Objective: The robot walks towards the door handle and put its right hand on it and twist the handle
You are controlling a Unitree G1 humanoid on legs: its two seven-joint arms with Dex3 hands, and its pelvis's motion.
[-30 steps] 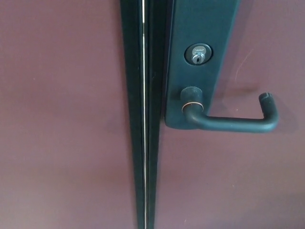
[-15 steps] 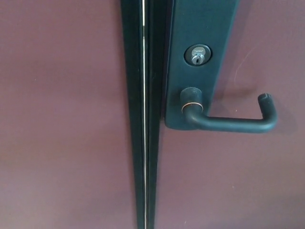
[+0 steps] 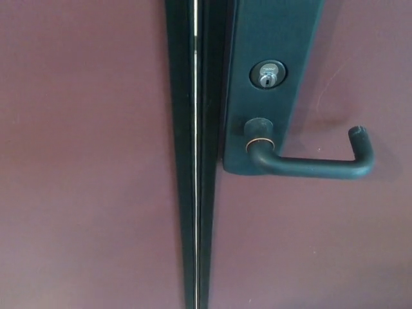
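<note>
A black lever door handle [image 3: 315, 166] runs level to the right from its round hub [image 3: 259, 132], and its far end turns back toward the door. It sits on a dark backplate [image 3: 270, 38] fixed to the maroon right door [image 3: 335, 244]. A silver key cylinder [image 3: 267, 76] is set in the plate above the hub. Neither of my hands shows in the head view.
A dark vertical frame strip [image 3: 187, 154] with a thin bright gap [image 3: 195, 193] separates the right door from the maroon left door [image 3: 84, 161]. The doors fill the whole view at close range.
The picture has barely shifted; the handle stays level and nothing has touched it.
</note>
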